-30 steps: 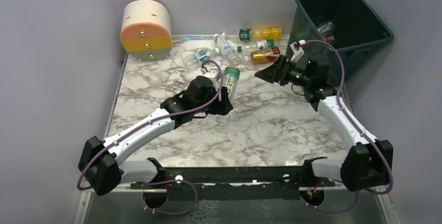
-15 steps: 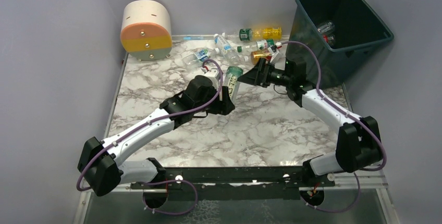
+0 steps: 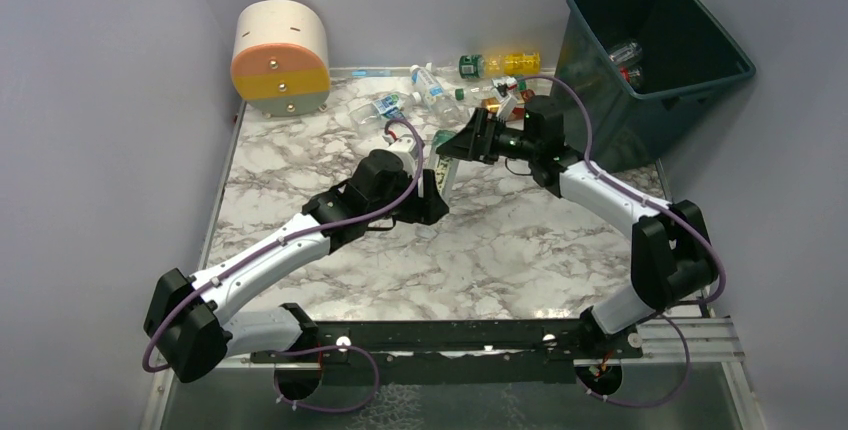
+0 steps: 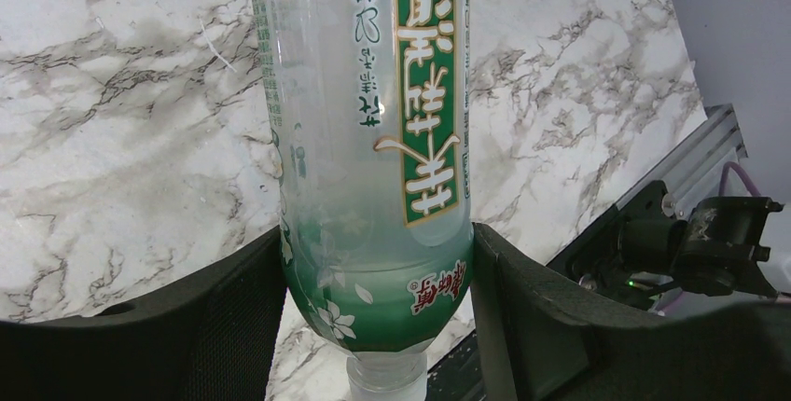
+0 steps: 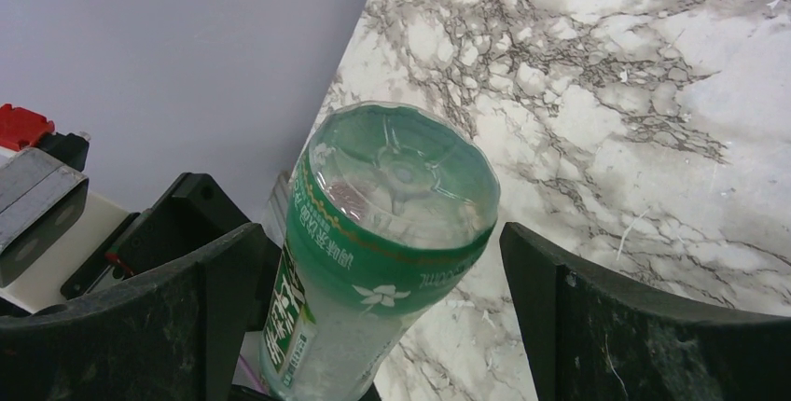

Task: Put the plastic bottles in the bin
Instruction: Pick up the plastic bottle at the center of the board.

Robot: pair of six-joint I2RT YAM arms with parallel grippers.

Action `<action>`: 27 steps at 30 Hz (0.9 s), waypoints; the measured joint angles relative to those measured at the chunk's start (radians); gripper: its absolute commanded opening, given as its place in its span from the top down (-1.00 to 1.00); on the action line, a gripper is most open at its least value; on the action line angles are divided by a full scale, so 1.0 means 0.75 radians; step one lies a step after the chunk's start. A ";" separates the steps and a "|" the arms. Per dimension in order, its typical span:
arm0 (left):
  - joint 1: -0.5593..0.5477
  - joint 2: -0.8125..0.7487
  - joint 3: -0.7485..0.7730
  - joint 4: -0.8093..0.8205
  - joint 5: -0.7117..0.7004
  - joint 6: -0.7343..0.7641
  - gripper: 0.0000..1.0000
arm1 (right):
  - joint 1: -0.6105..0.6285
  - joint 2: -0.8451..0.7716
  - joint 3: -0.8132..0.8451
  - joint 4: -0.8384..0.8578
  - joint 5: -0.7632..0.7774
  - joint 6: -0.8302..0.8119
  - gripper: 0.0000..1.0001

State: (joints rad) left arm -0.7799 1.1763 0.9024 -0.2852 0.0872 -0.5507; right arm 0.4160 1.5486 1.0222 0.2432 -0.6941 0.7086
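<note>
My left gripper (image 3: 432, 188) (image 4: 376, 238) is shut on a clear plastic bottle with a green label (image 4: 373, 131) (image 3: 444, 162), gripping it near the neck, base pointing away from the wrist. My right gripper (image 3: 448, 146) (image 5: 381, 233) stands open around that bottle's base (image 5: 396, 186), with a gap on each side between fingers and bottle. The dark teal bin (image 3: 598, 120) stands at the back right with two bottles (image 3: 626, 53) inside. Several more bottles (image 3: 500, 62) lie along the table's back edge.
A round cream, orange and yellow chest of drawers sits at the back left. Grey walls close in the marble table (image 3: 520, 250) on three sides. The black rail (image 3: 440, 335) with both arm bases runs along the near edge.
My right arm has swung left from beside the bin to the bottle held by my left gripper, its open jaws now straddling the base. The left arm has barely moved.
</note>
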 measured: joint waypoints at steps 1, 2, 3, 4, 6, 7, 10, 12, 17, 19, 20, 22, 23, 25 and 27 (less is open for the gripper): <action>0.000 0.000 -0.001 0.001 0.002 -0.004 -0.14 | 0.008 0.010 0.008 0.001 0.002 0.000 -1.00; 0.000 0.000 -0.003 0.004 0.004 -0.008 -0.14 | 0.015 0.016 0.013 0.003 0.003 -0.001 -1.00; 0.000 0.000 -0.003 0.009 0.006 -0.012 -0.14 | 0.021 0.022 0.017 0.003 0.003 0.000 -1.00; 0.000 0.000 -0.004 0.014 0.009 -0.015 -0.14 | 0.024 0.028 0.023 0.003 0.004 -0.001 -0.99; 0.000 0.000 -0.005 0.021 0.014 -0.021 -0.14 | 0.032 0.039 0.036 0.005 0.004 -0.001 -0.94; 0.000 0.000 -0.007 0.026 0.017 -0.024 -0.14 | 0.033 0.043 0.040 0.005 0.004 -0.001 -0.91; 0.000 0.000 -0.010 0.035 0.023 -0.030 -0.14 | 0.040 0.053 0.047 0.007 0.004 -0.001 -0.80; 0.000 0.000 -0.012 0.040 0.024 -0.033 -0.14 | 0.040 0.058 0.047 0.014 0.004 0.002 -0.74; 0.000 0.000 -0.013 0.046 0.026 -0.038 -0.20 | 0.042 0.067 0.047 0.025 0.004 0.006 -0.54; 0.000 0.000 -0.013 0.047 0.027 -0.038 -0.27 | 0.045 0.069 0.047 0.030 0.004 0.009 -0.42; 0.000 0.000 -0.014 0.047 0.027 -0.039 -0.32 | 0.045 0.070 0.048 0.034 0.004 0.009 -0.36; 0.000 0.000 -0.014 0.047 0.030 -0.039 -0.49 | 0.046 0.071 0.048 0.036 0.004 0.010 -0.32; 0.000 0.000 -0.014 0.047 0.030 -0.038 -0.60 | 0.046 0.071 0.048 0.037 0.004 0.013 -0.31; 0.002 0.000 -0.014 0.047 0.036 -0.041 -0.75 | 0.046 0.071 0.048 0.039 0.004 0.012 -0.30; 0.002 0.000 -0.014 0.051 0.042 -0.041 -0.95 | 0.047 0.071 0.048 0.038 0.003 0.012 -0.30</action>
State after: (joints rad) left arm -0.7788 1.1763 0.8917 -0.2470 0.1184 -0.5816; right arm 0.4515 1.6016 1.0580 0.2718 -0.6918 0.7174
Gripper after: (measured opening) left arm 0.848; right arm 0.724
